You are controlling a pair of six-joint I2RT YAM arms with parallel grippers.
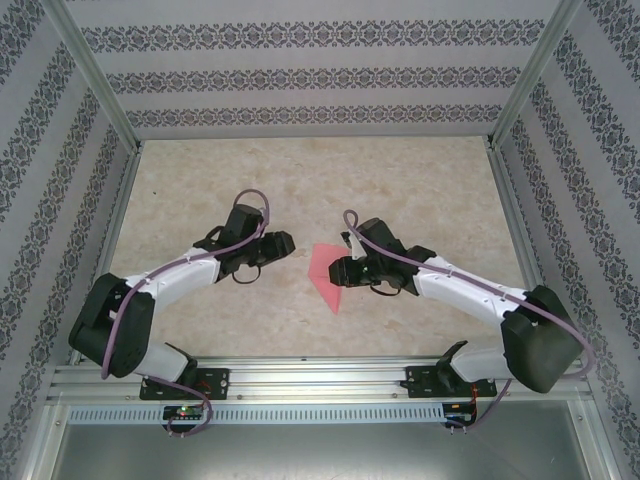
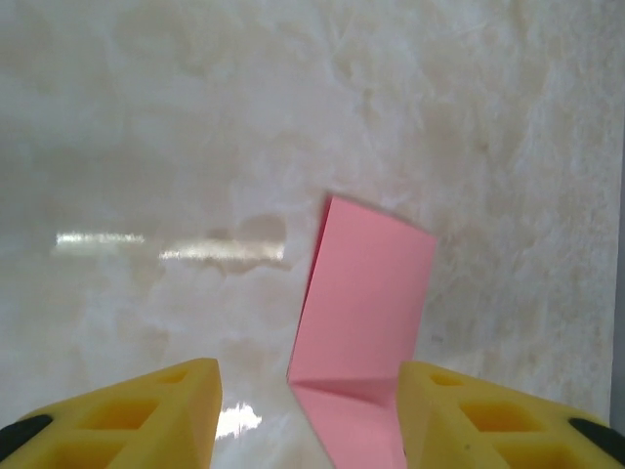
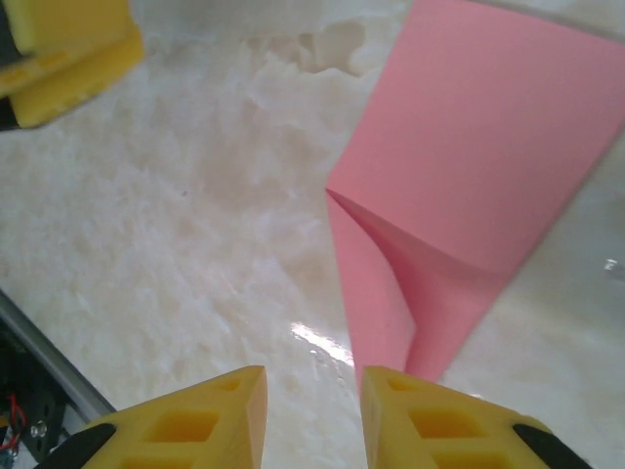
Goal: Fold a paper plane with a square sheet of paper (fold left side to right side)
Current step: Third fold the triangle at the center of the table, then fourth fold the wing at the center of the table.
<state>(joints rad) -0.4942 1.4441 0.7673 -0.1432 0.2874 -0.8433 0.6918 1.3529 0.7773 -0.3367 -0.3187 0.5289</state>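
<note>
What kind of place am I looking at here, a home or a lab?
Probably a lab robot cell, not a home: the left arm and right arm are bolted to a metal rail, and aluminium posts with patterned wall panels box in the marble-look tabletop.

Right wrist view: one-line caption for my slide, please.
Right pincer open over the marble table, the folded salmon-red paper lying with its pointed end just ahead of one fingertip.

Pale marbled table [image 1: 300,180] — on it rests one creased salmon-red sheet of paper [image 1: 328,270].
</note>
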